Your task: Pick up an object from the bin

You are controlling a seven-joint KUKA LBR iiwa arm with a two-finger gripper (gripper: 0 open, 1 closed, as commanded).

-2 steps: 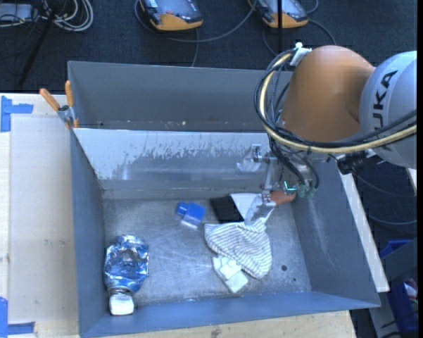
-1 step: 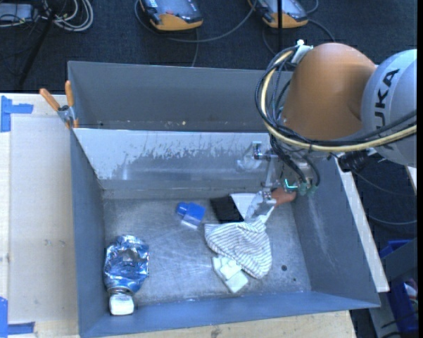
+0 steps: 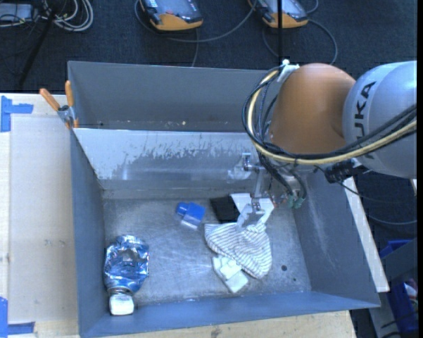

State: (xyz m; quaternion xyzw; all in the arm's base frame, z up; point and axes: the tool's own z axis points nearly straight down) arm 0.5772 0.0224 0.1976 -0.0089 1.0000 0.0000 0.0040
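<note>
My gripper [image 3: 255, 215] hangs below the arm's orange cover, at the right of the bin's middle. Its pale fingers are shut on the top corner of a white, grey-striped cloth [image 3: 245, 251], which is drawn up into a peak there and spreads down over the bin floor. A white lump [image 3: 234, 279] pokes out under the cloth's lower edge. A flat black thing [image 3: 224, 208] lies just left of the fingers, partly hidden by them. A small blue and white piece [image 3: 190, 215] lies further left.
A crushed, shiny silver-blue bottle [image 3: 127, 265] with a white cap lies at the bin's front left corner. The bin's back wall slopes up close behind the gripper. The arm and its cables cover the right rear of the bin.
</note>
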